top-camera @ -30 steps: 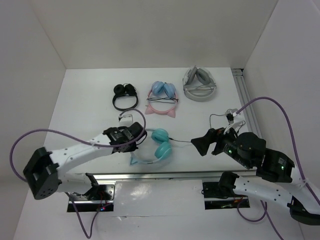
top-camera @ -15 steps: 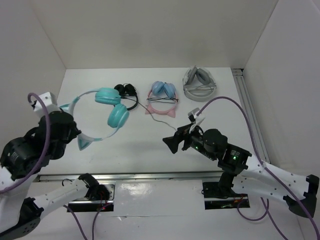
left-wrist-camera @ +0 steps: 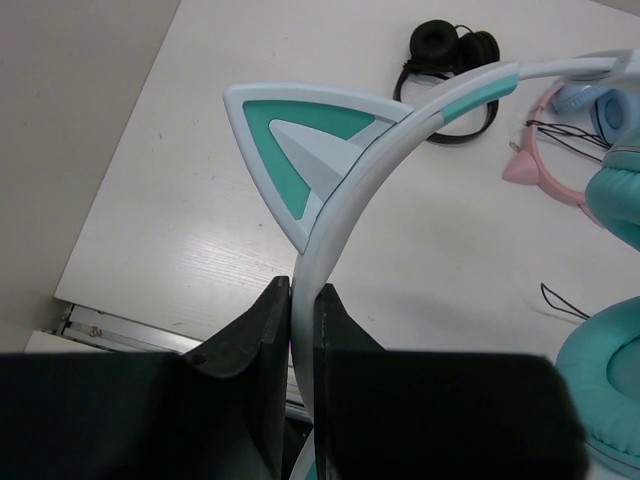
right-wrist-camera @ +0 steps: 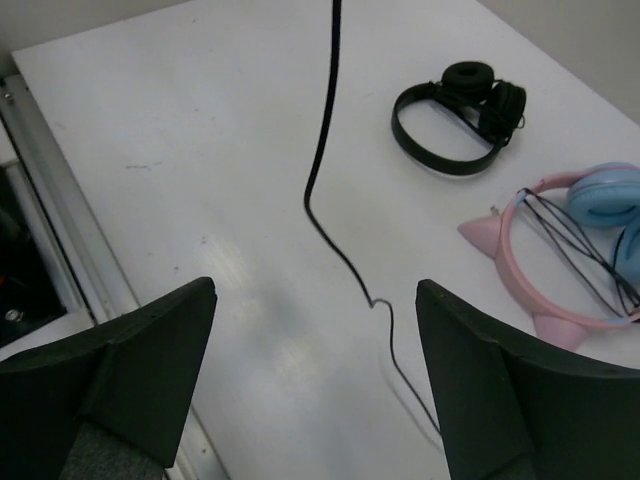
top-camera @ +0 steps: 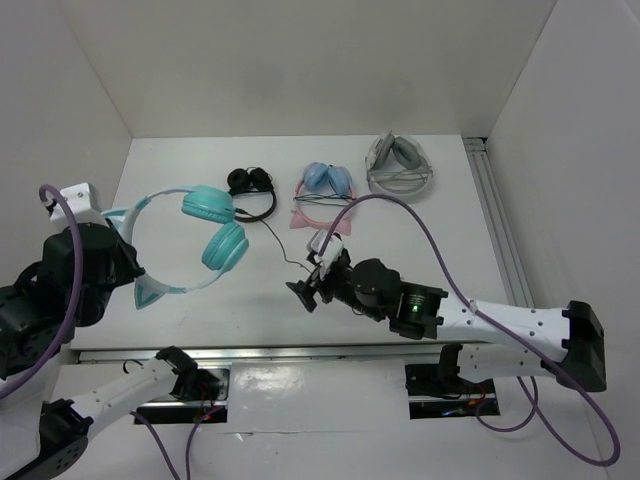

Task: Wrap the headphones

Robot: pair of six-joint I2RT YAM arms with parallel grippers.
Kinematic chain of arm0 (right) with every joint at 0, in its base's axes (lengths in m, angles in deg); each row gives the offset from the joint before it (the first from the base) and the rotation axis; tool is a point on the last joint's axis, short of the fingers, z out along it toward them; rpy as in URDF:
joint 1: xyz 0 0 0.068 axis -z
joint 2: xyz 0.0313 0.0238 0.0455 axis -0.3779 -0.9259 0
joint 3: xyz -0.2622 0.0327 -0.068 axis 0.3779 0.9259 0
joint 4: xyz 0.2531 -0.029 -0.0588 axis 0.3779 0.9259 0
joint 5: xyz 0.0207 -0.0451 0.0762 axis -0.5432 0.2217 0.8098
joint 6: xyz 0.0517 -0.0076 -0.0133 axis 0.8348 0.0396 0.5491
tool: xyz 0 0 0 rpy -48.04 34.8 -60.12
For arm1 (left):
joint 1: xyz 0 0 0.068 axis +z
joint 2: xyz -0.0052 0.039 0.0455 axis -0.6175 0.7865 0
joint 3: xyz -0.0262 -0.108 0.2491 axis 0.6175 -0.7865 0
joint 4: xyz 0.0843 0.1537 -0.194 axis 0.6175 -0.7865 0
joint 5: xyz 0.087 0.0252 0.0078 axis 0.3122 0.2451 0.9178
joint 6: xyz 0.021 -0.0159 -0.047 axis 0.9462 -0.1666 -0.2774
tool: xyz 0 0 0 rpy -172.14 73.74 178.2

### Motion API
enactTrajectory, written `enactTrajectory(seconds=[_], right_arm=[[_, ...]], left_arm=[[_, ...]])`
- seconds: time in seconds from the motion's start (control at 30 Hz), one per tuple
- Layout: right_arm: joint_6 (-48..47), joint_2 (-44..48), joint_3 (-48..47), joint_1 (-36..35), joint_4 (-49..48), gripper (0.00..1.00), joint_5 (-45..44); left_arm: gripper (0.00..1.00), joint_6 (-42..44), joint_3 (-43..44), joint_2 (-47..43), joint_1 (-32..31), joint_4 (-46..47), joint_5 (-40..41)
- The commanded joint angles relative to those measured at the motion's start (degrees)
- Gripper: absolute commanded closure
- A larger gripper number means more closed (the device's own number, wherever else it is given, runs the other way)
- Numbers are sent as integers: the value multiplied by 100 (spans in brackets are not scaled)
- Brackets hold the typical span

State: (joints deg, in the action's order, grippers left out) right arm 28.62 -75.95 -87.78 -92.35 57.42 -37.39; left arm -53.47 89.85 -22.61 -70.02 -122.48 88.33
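Left gripper: I clamp the headband of the teal-and-white plastic cat-ear headphones; frame's left
Right gripper: my jaws stand wide apart above the thin black cable; centre

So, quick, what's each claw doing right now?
Left gripper: closed on the headphones, at the headband.
Right gripper: open, holding nothing.

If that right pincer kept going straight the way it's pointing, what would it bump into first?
Probably the thin black cable of the headphones, which runs between the fingers of the open right pincer. Beyond it lies the table. Depth is unclear.
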Motion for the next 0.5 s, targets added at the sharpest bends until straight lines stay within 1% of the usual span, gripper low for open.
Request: enactTrajectory(seconds=[0.0, 0.03, 0.07, 0.17, 0.23, 0.27, 0.3, 0.33, 0.37, 0.43, 0.47], right_arm=[[-372, -49, -148, -25, -1024, 14, -407], [-372, -49, -79, 53, -1269, 16, -327], [-372, -49, -78, 158, -1376, 20, -222], [-233, -189, -25, 404, -1658, 27, -12], [-153, -242, 80, 528, -1772, 44, 209], [-66, -242, 80, 598, -1895, 57, 340], [-13, -242, 211, 651, -1974, 66, 559], [49, -242, 264, 721, -2027, 72, 640], [50, -242, 317, 722, -2080, 84, 640], [120, -189, 457, 775, -2133, 97, 640], [181, -137, 510, 775, -2185, 100, 640]], left_arm=[[100, 86, 377, -17, 41, 353, -275], [100, 86, 377, -17, 41, 353, -362], [100, 86, 430, -17, 41, 353, -415], [100, 86, 482, -131, 41, 353, -609], [100, 86, 536, -132, 41, 353, -828], [100, 86, 536, -132, 41, 353, -898], [100, 34, 605, -132, 41, 353, -986], [100, 33, 658, -132, 41, 353, -987], [100, 33, 659, -132, 41, 353, -987], [100, 33, 807, -184, 41, 353, -1101], [100, -19, 860, -184, 41, 353, -1101]])
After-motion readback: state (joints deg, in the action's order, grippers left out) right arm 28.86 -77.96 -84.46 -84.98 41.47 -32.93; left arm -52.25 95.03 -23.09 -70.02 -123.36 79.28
